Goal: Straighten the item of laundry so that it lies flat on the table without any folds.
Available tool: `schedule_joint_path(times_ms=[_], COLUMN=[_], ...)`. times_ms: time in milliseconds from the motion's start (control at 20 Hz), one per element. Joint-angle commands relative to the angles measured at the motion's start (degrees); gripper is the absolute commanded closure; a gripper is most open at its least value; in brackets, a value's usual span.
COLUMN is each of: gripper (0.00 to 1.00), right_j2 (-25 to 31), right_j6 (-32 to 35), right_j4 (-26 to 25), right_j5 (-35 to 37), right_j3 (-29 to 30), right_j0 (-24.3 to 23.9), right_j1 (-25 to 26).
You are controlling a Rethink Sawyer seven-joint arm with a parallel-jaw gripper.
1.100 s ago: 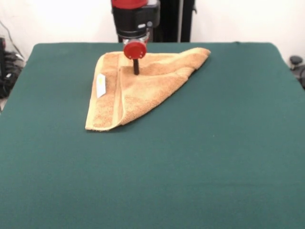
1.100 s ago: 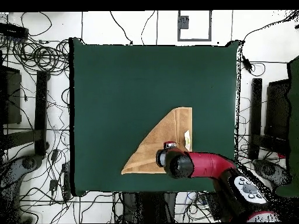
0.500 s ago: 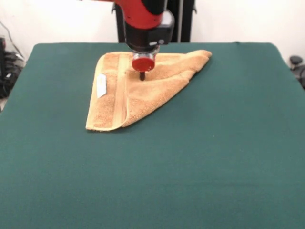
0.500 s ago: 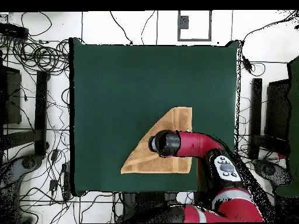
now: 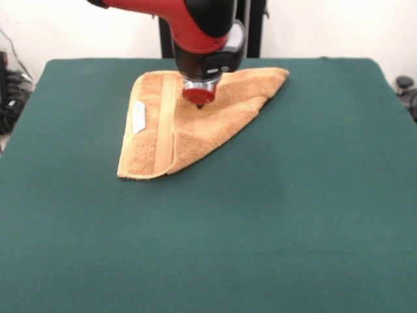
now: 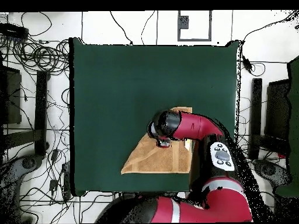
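Tool (image 5: pixel 199 104) on the red and black arm sits low over the folded tan-orange terry towel (image 5: pixel 195 127), its tip at the cloth; whether it is open or gripping I cannot tell; the towel lies as a triangle near the far edge of the dark green cloth-covered worktop (image 5: pixel 273 222), 1 diagonal fold left to undo; white walls and tangled cables (image 6: pixel 41 58) surround it.

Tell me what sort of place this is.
Most likely a robotics lab or test cell. A red and black arm works over a folded towel on a green-clothed table, and the overhead view shows loose cables strewn on the white floor around it.
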Motion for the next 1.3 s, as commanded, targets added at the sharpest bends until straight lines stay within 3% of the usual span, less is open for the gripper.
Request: schedule_joint_path(times_ms=[50, 450, 650, 950, 1100, 1300], gripper=[1.0, 1.0, 1.0, 1.0, 1.0, 1.0], right_j2=[-0.31, -3.41, -4.9, -7.87, -8.43, -7.39], right_j6=[13.72, 18.79, 21.6, 28.79, 30.08, 30.87], right_j4=[6.76, 11.5, 14.01, 18.16, 20.64, 24.44], right_j5=[9.18, 18.17, 18.95, 21.43, 21.33, 23.62], right_j3=[-10.76, -23.29, -28.79, -44.13, -46.21, -46.33], right_j0=[4.09, 7.0, 9.02, 11.42, 12.17, 13.06], right_j1=[0.83, 6.25, 9.33, 19.63, 21.3, 19.67])
